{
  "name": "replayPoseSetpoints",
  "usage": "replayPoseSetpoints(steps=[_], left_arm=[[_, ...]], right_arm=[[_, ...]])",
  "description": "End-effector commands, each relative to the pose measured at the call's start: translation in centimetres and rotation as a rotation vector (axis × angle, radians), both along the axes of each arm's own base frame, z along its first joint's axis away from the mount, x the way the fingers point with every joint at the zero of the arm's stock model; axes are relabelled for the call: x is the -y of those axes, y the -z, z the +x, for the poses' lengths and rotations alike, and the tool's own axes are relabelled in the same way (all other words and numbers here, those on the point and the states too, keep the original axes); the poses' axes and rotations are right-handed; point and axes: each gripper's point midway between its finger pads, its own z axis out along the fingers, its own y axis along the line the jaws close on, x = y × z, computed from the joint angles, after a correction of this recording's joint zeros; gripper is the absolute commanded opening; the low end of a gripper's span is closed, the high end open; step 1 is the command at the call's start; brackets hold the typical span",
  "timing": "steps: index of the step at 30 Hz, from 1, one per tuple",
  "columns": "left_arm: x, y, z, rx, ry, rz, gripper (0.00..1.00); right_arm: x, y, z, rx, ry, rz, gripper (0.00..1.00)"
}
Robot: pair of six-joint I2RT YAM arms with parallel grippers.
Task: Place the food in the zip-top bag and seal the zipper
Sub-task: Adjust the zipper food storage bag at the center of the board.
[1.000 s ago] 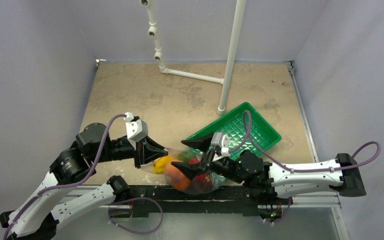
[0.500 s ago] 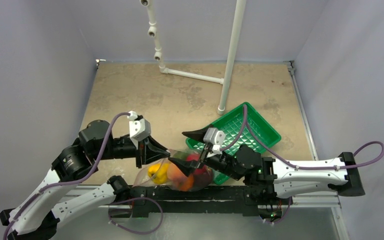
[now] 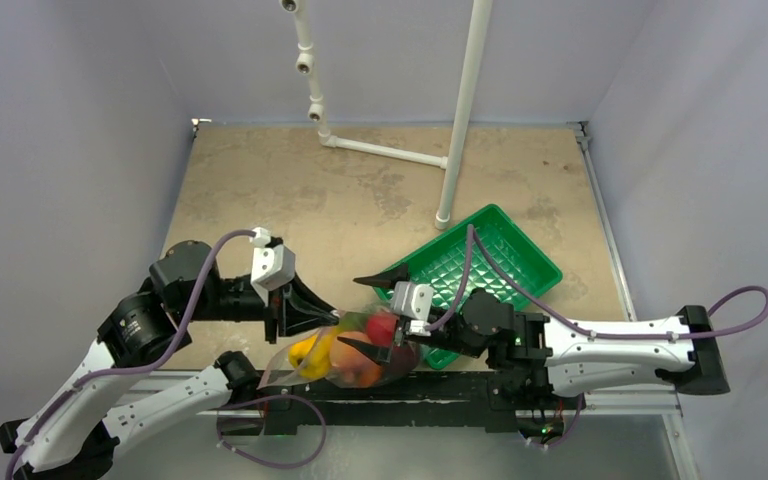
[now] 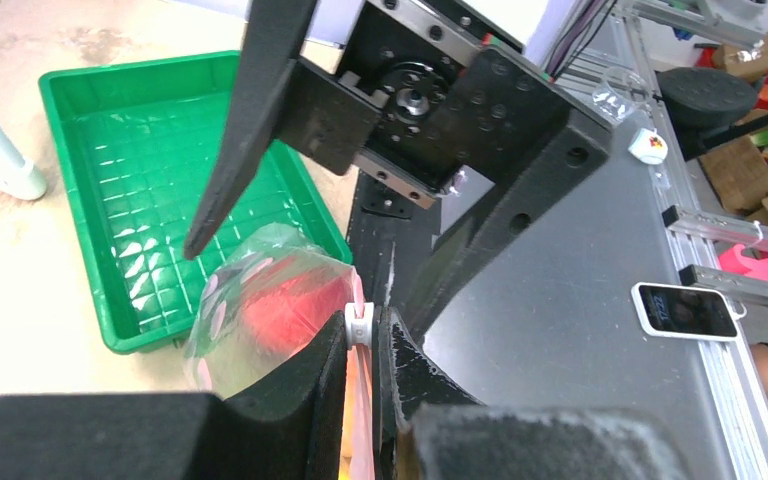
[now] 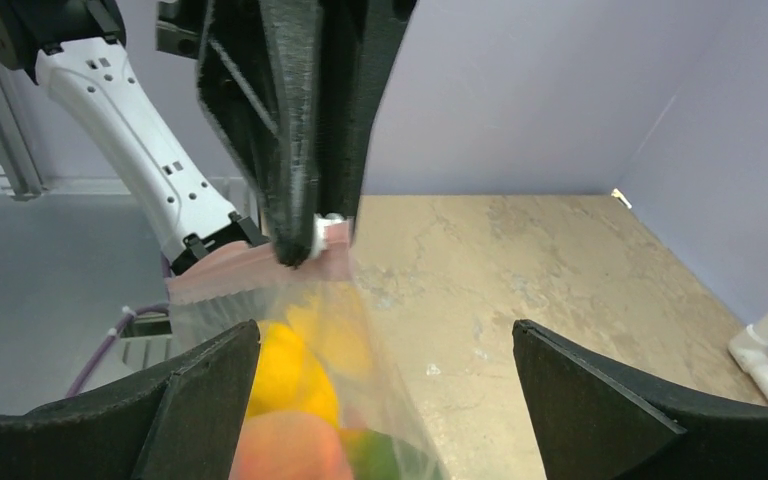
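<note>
Clear crinkly plastic of the zip-top bag is hanging over the near edge of the table, at about 6 o'clock in the top view, right between the two grippers. The left gripper is clamping the zipper, the pale pink strip along the bag's mouth, at about 10 o'clock of the bag. Its fingers are pressing together on a small white slider on the strip. The right gripper is standing wide apart and is gripping nothing. One finger is reaching past the bag's 12 o'clock side and the other is lying over the bag's body. Whether either finger is touching the plastic cannot be told.

The food is showing through the bag: a yellow pepper toward 9 o'clock, a red tomato toward 2 o'clock, an orange fruit toward 5 o'clock.

A green ribbed tray is sitting at 2 o'clock of the bag, just beside it and close behind the right wrist. A white pipe frame is standing at 12 o'clock, well apart.

The left arm is coming in from 8 o'clock, with its wrist pointing toward 3 o'clock. The right arm is stretching along the near edge from 3 o'clock, with its wrist pointing toward 9 o'clock.
</note>
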Motion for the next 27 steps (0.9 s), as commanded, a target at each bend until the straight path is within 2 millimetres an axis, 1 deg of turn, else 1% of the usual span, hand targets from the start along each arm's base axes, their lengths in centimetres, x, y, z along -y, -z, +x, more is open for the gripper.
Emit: replayPoseSetpoints(steps=[1, 5, 10, 12, 14, 16, 19, 22, 25, 26, 27], left_arm=[[-0.1, -2.1, -1.3, 0.056, 0.076, -0.066, 0.00], [0.0, -1.9, -1.5, 0.052, 0.091, -0.062, 0.00], [-0.1, -1.9, -1.7, 0.054, 0.099, -0.061, 0.00], [0.0, -1.7, -1.7, 0.051, 0.100, -0.058, 0.00], [0.1, -1.5, -1.6, 0.050, 0.103, -0.059, 0.00], [0.2, -1.5, -1.6, 0.047, 0.104, -0.057, 0.00], [0.3, -1.5, -1.5, 0.048, 0.107, -0.057, 0.00], [0.3, -1.5, -1.6, 0.046, 0.110, -0.057, 0.00], [0.3, -1.4, -1.6, 0.043, 0.109, -0.054, 0.00], [0.3, -1.4, -1.6, 0.041, 0.109, -0.053, 0.00], [0.2, -1.4, -1.6, 0.043, 0.107, -0.054, 0.00]], right_arm=[[-0.9, -1.4, -1.1, 0.061, -0.101, 0.049, 0.99], [-2.2, -1.0, -1.4, 0.077, -0.193, 0.025, 0.96], [-3.0, -0.5, -2.4, 0.081, -0.310, 0.024, 0.92], [-3.4, -0.1, -2.9, 0.070, -0.343, 0.027, 0.90], [-3.9, 0.7, -3.2, 0.050, -0.370, 0.017, 0.85], [-4.3, 1.2, -3.7, 0.032, -0.400, 0.016, 0.76], [-4.8, 2.3, -4.2, 0.010, -0.435, 0.010, 0.56], [-5.3, 3.2, -4.2, -0.011, -0.441, 0.000, 0.39], [-5.6, 3.4, -4.1, -0.020, -0.435, -0.003, 0.08], [-5.6, 3.3, -3.9, -0.020, -0.426, 0.001, 0.00], [-5.6, 3.0, -3.7, -0.019, -0.410, 0.009, 0.00]])
